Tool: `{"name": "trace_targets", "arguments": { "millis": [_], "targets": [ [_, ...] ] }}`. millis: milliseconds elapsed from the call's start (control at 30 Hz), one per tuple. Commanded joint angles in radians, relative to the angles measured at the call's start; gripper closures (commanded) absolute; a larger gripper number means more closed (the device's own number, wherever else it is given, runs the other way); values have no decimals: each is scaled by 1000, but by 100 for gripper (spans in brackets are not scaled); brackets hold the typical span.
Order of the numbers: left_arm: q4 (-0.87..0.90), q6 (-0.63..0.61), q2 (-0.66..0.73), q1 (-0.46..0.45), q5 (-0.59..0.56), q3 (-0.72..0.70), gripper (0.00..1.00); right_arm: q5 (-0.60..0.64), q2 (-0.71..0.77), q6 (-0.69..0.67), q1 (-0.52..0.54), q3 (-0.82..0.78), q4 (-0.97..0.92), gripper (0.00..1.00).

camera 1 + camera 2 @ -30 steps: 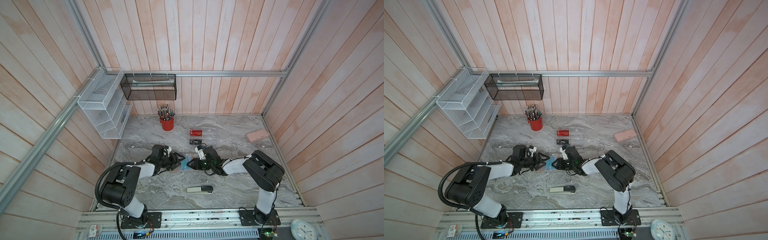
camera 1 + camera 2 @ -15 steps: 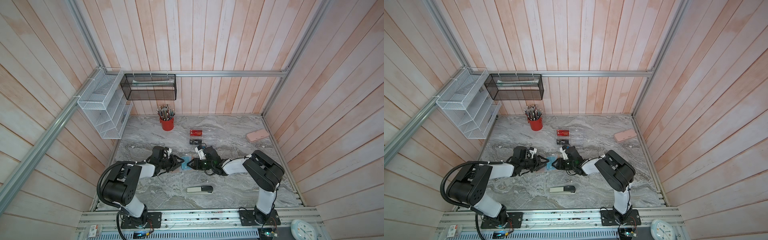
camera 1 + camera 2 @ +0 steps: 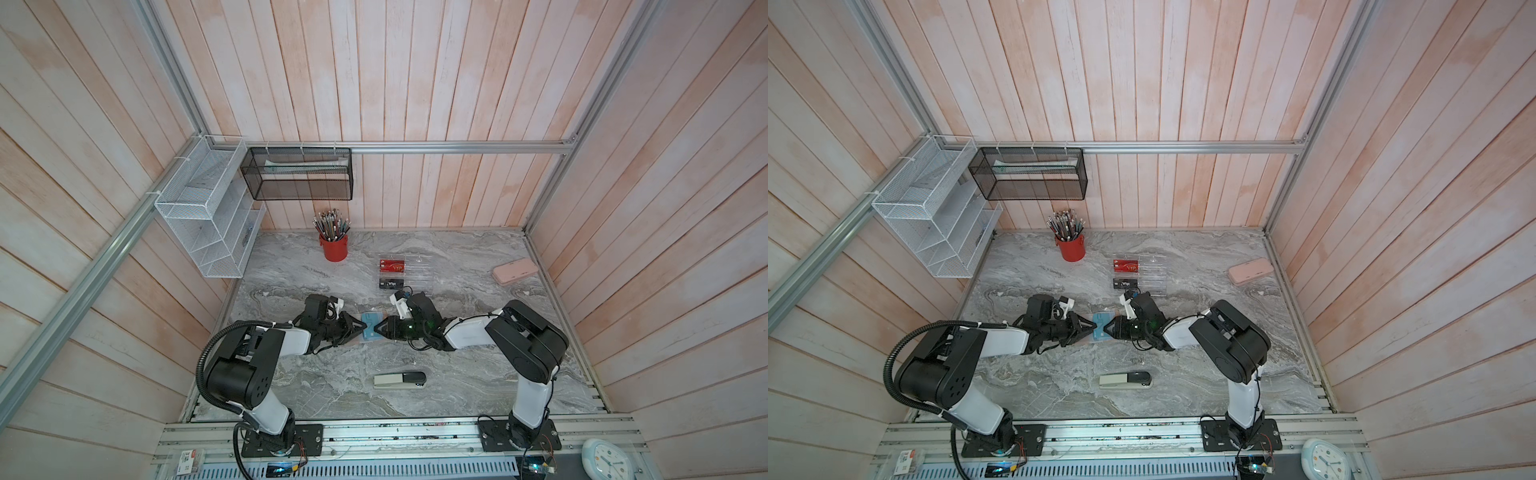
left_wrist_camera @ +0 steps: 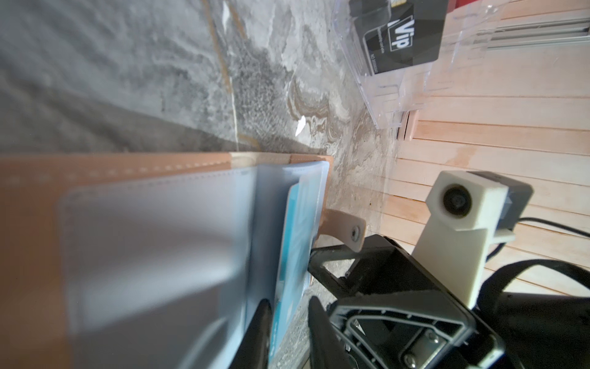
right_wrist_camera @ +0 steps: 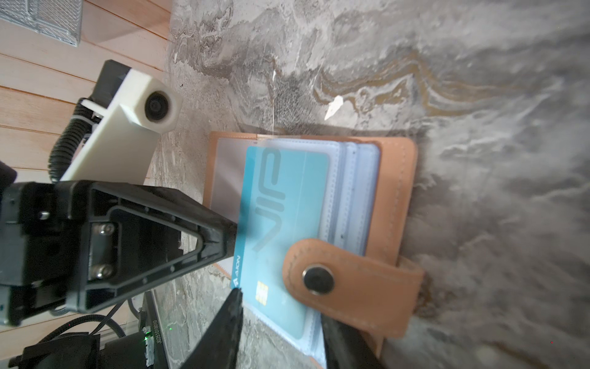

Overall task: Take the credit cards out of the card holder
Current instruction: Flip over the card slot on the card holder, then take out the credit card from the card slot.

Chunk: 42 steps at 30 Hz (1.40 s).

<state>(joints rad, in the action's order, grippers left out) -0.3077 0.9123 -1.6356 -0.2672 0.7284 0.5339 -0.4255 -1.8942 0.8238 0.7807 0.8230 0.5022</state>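
Marble tabletop (image 3: 478, 374): my left gripper (image 3: 358, 328) has narrowed around the teal plastic VIP card (image 5: 287, 207) in the tan leather-look card holder (image 5: 396, 191), pinch unconfirmed, pull-out looks near; right gripper (image 3: 379, 328), at its three o'clock, hold unclear.

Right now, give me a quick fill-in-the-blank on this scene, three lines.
1. The card in the card holder is ____.
2. The clear rack holds ____ cards.
3. The pencil cup is ____.
Missing words: teal; two; red.
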Motion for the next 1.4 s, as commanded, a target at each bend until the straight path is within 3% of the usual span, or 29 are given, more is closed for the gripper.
{"name": "trace_targets", "arguments": {
  "millis": [0,433,533,867,1367],
  "targets": [
    [-21,-19,-13,5,6,-15,82,27,-44,8,-8,4,-76,58],
    [-22,-21,-10,5,2,-18,92,21,-45,6,-8,8,-82,56],
    [-22,-24,-12,5,3,-16,100,20,-45,7,-8,8,-82,56],
    [-21,-39,-9,5,6,-18,100,11,15,2,-8,-12,-43,53],
    [-14,-82,3,5,34,-11,100,-25,67,9,-1,-25,73,28]
  ]
}}
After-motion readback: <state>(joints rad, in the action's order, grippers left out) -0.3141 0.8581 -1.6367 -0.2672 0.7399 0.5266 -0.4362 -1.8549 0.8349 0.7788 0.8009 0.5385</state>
